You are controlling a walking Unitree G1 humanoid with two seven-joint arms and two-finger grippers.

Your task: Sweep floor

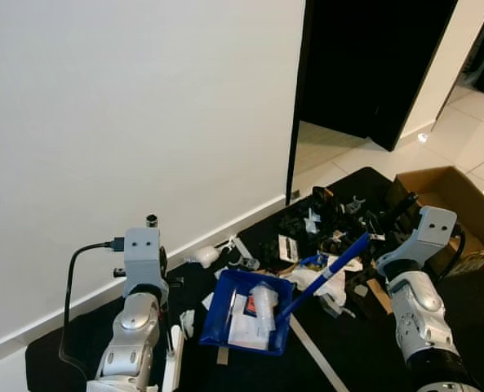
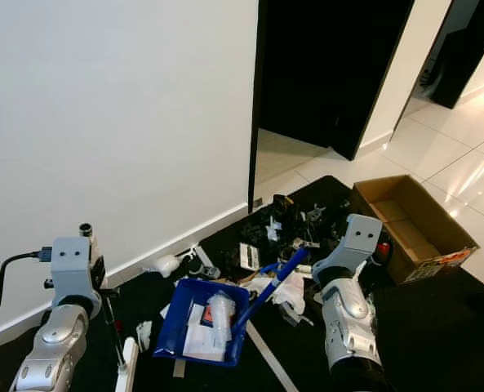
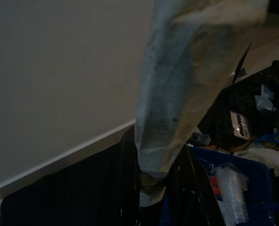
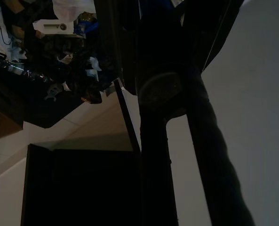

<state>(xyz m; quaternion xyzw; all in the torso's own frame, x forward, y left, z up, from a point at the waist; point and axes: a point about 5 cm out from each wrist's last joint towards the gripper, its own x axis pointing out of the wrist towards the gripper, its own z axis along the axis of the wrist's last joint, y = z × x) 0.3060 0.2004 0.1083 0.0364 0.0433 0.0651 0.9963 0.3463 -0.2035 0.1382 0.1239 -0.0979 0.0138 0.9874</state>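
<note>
Right hand (image 4: 163, 52): I see it clamped on the dustpan handle (image 1: 327, 273) (blue).
Left hand (image 3: 153, 188): I see it clamped on a white broom handle (image 3: 177, 94).
Dustpan (image 1: 225, 314): between my hands, full of litter.

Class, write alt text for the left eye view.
A blue dustpan holding white litter sits on a black mat, its handle held by the robot's right hand. Behind lie scattered rubbish, a cardboard box and a white wall.

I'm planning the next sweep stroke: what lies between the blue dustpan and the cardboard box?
In the right eye view, between the blue dustpan and the cardboard box lie white crumpled litter, the dustpan's handle and the right gripper's arm.
</note>
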